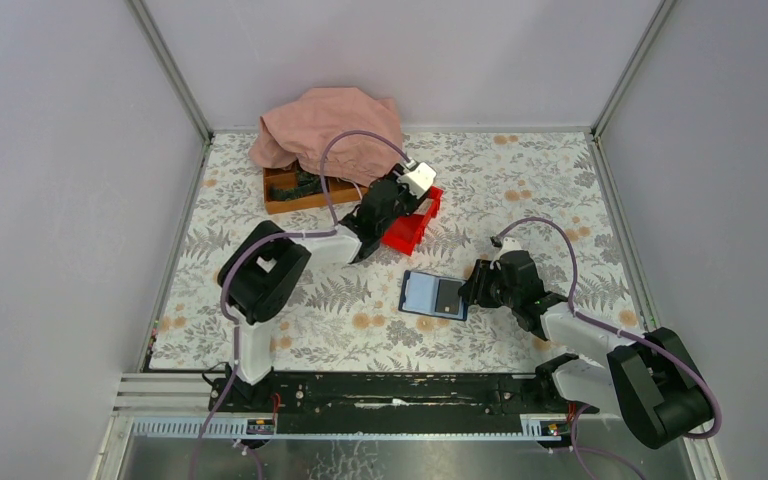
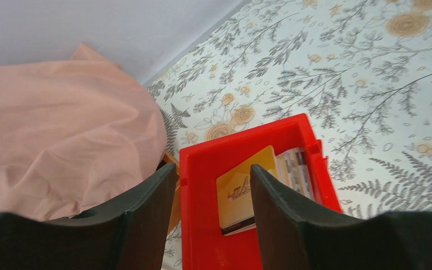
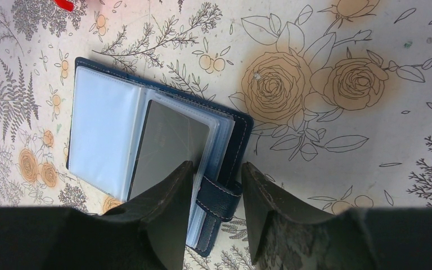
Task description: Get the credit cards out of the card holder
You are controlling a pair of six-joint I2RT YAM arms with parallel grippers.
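Left pincer hangs over the red bin at far centre of the table. Fingers are well apart with nothing between them. The bin reads as the drop spot: a gold card and a pale striped card lie flat in it, side by side and touching. So the left arm's pose looks like drop-off, not a pick.

Card holder lies open and flat on the table, right of centre, nearer than the bin and well apart from it. One dark grey card sits in the clear sleeve of its right page. The left page looks empty. I can't tell whether more cards hide under the stacked sleeves.

Right pincer is down at the holder's right edge, jaws parted, gripping nothing. The strap tab sits in the gap, against one finger. That finger's tip is on or just over the sleeve edge by the dark card; contact isn't certain from the wrist view. My read: it's there to pin the holder so it doesn't slide or fold shut while a card is pulled.

Judgement: at least one card still to come out. Risk: the sleeve is glossy and the card thin, so it's easy to drag the whole holder instead.

Pink cloth and wooden tray sit far left beside the bin, not involved.
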